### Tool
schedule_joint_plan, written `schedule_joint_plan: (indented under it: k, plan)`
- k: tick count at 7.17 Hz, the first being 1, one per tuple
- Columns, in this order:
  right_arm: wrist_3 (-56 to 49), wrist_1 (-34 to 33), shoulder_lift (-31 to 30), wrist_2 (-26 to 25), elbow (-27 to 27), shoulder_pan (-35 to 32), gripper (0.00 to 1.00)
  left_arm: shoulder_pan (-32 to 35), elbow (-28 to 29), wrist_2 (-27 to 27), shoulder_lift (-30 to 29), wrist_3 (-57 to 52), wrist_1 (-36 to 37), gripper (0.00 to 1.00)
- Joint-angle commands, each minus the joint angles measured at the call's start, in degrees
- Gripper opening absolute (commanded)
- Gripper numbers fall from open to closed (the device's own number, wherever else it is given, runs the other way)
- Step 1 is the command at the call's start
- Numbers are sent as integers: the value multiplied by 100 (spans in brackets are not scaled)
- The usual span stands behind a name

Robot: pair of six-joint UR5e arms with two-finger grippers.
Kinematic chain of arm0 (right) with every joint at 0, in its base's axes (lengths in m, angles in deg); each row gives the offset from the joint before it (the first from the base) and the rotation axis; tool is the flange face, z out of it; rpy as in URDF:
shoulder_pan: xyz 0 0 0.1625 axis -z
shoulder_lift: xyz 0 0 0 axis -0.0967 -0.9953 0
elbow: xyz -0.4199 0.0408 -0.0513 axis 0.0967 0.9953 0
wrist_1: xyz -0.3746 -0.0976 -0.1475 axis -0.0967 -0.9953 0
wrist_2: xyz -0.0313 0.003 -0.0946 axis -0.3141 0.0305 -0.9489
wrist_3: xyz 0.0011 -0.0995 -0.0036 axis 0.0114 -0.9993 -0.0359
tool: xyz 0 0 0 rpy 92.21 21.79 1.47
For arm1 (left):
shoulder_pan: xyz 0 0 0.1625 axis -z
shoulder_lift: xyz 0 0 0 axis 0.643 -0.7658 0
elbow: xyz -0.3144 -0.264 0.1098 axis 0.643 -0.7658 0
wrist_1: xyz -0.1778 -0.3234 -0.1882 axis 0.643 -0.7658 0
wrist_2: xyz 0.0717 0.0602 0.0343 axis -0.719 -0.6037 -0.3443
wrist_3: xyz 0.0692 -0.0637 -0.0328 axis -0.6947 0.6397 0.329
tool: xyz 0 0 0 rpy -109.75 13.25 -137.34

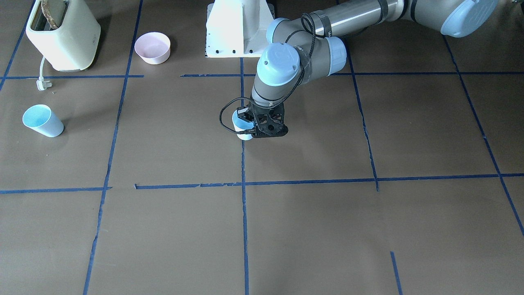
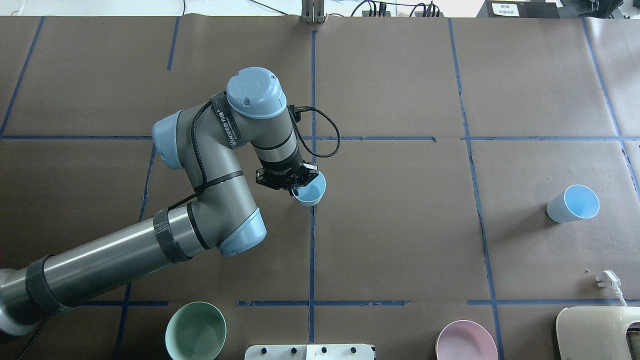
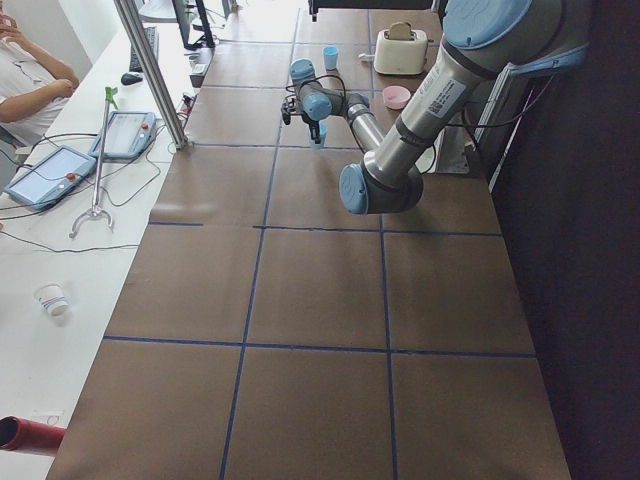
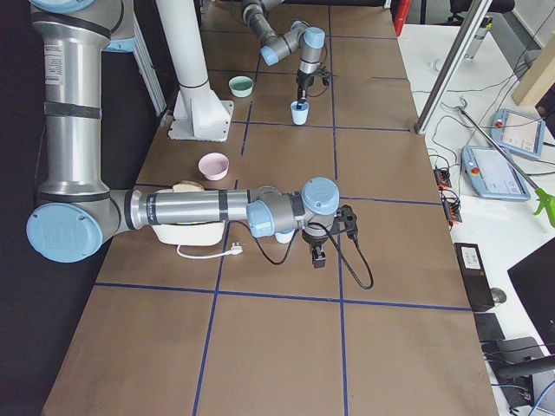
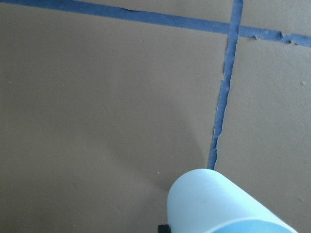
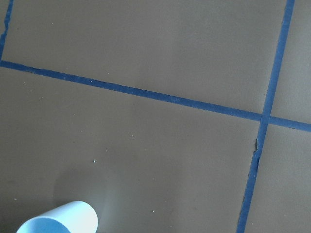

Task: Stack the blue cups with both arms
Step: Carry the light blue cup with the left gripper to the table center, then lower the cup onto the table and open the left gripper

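Left hand [image 2: 294,188] here, and it's pinched on the wall of one blue cup [image 2: 311,190], right at the rim, one finger inside and one outside as far as I can make out. That cup sits mid-counter, on the blue tape line [image 2: 312,240] that runs down the middle. I can't tell whether its base touches the counter [image 2: 400,225] or hangs just above it.

Right hand [image 4: 318,253] is out toward the far end on my right side. It shows only in the side view, with its fingers apart. Its wrist camera catches the second cup [image 2: 573,203] at the corner, so I judge it near that cup but not on it.

Score so far: nothing stacked. One cup is in my grip, while the other stands alone, well apart, near the toaster's plug [image 2: 607,280]. What's left is to take hold of the second cup, bring the two together and drop one into the other.

As for which way they point, both have their mouths up and bases down. Their long axes run about vertical, so they already line up for nesting.
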Motion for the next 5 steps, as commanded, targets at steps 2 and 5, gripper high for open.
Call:
schedule_joint_plan:
  k: [2,5]
  plan:
    - [19,8,4,-15,52,143,100,-98,30,-74,1,-3,-51,6]
    - [10,8,4,-6,61,196,100,-116,231,-82,-16,-3,-357,8]
